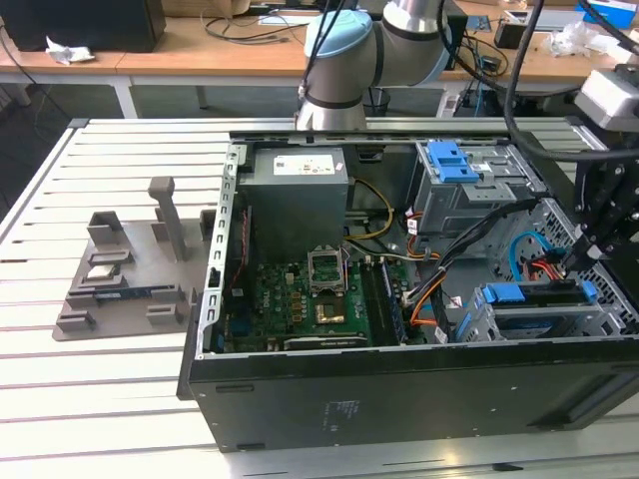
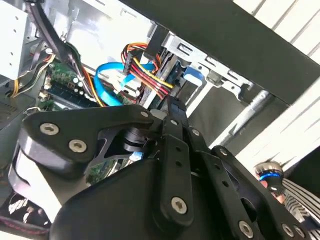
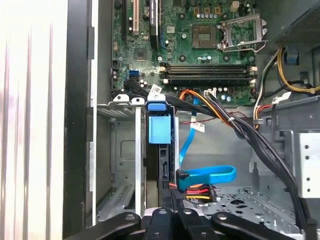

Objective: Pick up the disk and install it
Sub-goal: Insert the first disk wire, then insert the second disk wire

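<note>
Gripper (image 1: 577,261) hangs over the computer case (image 1: 399,399) at the exterior view's right, just above the disk (image 1: 534,294) standing on edge in its metal bay, likely seated there. Second wrist view: linkage hides the fingertips, so I cannot tell their state. First wrist view: disk (image 3: 160,145) upright between bay walls, cables plugged in.

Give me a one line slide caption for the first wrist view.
The claw hangs over the disk standing on edge in the open computer case's drive bay, cables at its end.
</note>
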Robot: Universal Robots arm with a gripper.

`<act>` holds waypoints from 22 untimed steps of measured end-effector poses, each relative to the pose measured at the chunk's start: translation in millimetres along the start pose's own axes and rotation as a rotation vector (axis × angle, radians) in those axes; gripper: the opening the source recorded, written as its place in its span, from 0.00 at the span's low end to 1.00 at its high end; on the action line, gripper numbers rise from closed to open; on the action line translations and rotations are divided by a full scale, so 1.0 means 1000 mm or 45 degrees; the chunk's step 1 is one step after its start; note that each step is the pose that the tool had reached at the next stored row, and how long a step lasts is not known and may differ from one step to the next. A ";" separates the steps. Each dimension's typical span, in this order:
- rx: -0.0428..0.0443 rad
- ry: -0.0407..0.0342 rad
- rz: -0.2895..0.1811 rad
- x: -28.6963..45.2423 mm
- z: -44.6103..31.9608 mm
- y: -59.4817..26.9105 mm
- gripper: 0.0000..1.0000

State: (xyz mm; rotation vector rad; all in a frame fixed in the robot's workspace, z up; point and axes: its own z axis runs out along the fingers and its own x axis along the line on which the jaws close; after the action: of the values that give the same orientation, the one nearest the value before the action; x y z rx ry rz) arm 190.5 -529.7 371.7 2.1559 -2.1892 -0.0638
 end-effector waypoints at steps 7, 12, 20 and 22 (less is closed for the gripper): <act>0.000 -0.0014 0.000 0.0005 -0.0205 0.0032 0.36; 0.000 -0.0015 -0.002 0.0004 -0.0110 0.0103 0.36; 0.000 -0.0011 -0.007 -0.0019 -0.0013 0.0137 0.28; 0.000 -0.0010 -0.007 -0.0019 -0.0013 0.0137 0.11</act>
State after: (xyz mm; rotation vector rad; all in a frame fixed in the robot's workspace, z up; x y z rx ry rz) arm 177.0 -527.6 374.0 2.1626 -2.1835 -0.0650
